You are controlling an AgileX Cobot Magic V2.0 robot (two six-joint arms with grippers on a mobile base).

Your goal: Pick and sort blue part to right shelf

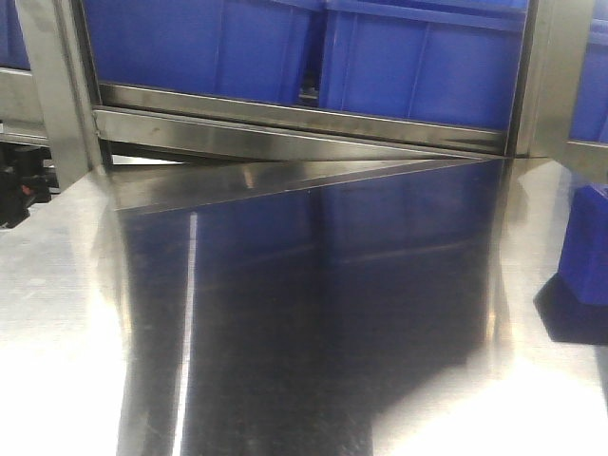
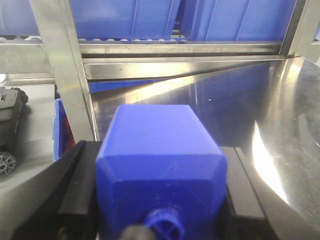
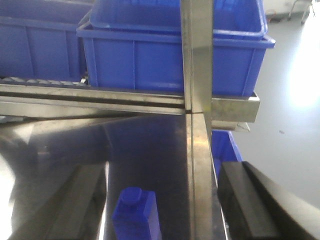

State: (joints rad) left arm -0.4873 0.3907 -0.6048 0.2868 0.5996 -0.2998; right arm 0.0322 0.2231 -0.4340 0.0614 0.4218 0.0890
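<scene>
In the left wrist view my left gripper point(image 2: 161, 172) is shut on a blue block-shaped part point(image 2: 155, 145) with a round cap; its black fingers point(image 2: 80, 185) press both sides. In the right wrist view my right gripper point(image 3: 167, 200) is open, with its black fingers point(image 3: 85, 200) wide apart. A second blue part point(image 3: 136, 215) stands upright on the steel table between and below them, nearer the left finger, untouched. This standing part also shows at the right edge of the front view point(image 1: 584, 252). Neither gripper shows in the front view.
Blue bins point(image 1: 285, 47) sit on a steel shelf rail point(image 1: 304, 119) behind the reflective table point(image 1: 313, 332). A steel upright post point(image 3: 197, 100) rises in front of the right gripper, with a blue bin point(image 3: 175, 45) behind it. Another post point(image 2: 62, 75) stands left of the held part.
</scene>
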